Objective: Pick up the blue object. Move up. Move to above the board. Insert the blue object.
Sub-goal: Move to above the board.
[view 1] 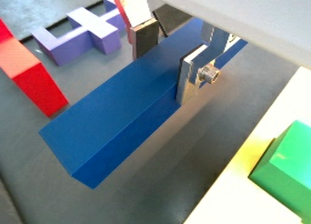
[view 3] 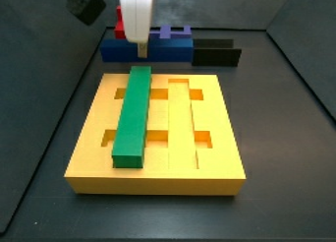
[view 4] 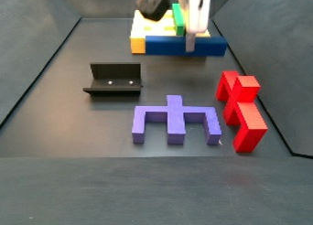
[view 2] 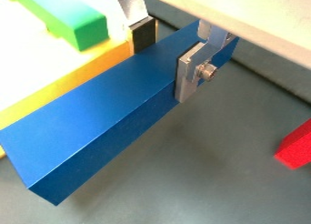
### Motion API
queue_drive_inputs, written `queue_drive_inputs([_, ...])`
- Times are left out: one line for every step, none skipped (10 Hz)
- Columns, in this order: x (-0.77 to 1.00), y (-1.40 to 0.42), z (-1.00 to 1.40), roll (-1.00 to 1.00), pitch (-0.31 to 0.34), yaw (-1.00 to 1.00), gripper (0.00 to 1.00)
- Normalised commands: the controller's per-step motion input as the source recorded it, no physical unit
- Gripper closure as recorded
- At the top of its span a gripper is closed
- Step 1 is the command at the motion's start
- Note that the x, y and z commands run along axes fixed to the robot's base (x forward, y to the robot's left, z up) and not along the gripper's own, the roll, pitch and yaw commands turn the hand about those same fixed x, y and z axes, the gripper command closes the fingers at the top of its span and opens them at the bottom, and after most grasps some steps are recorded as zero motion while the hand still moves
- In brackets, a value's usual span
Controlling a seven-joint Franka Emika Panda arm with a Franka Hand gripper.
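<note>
Wrist views, gripper (view 2: 170, 53) jaws clamping blue object (view 2: 109, 127)

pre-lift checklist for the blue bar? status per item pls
1. Tool astride the blue object: ok, silver fingers on both its sides in both wrist views.
2. Firm clamp: cannot tell.
3. Grasp centred on bar: ok, near the middle.
4. Board groove free: ok, beside the green bar.
5. Red block clear of bar: ok.
6. Fixture away from path: ok.
</note>
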Motion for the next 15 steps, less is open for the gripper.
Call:
queue_drive_inputs([0.0,0.0,1.4,0.0,0.0,0.0,1.0])
queue_drive_inputs([0.0,0.0,1.4,0.0,0.011,0.0,1.0])
queue_drive_inputs([-0.04,0.0,1.4,-0.01,0.028,-0.01,1.0])
queue_drive_inputs([0.0,0.0,1.4,-0.03,0.019,-0.01,1.0])
queue_drive_inputs([0.01,-0.01,1.4,-0.03,0.044,-0.01,1.0])
queue_drive_inputs([0.0,0.0,1.4,-0.03,0.088,-0.01,1.0])
queue_drive_inputs([0.0,0.0,1.4,-0.04,0.081,0.0,1.0])
queue_drive_inputs([0.02,0.0,0.48,-0.04,0.08,-0.01,1.0])
queue_drive_inputs([0.04,0.0,0.25,-0.04,0.08,-0.01,1.0])
queue_drive_inputs([0.43,-1.4,0.32,-0.01,0.017,1.0,1.0])
queue_drive_inputs([0.42,-1.4,0.29,0.0,0.022,1.0,1.0])
queue_drive_inputs([0.48,-1.4,0.27,0.01,0.037,1.0,1.0])
queue_drive_inputs([0.53,-1.4,0.3,0.01,0.048,1.0,1.0])
queue_drive_inputs([0.53,-1.4,0.3,0.01,0.052,1.0,1.0])
queue_drive_inputs([0.23,-0.54,0.12,0.02,0.062,1.0,1.0])
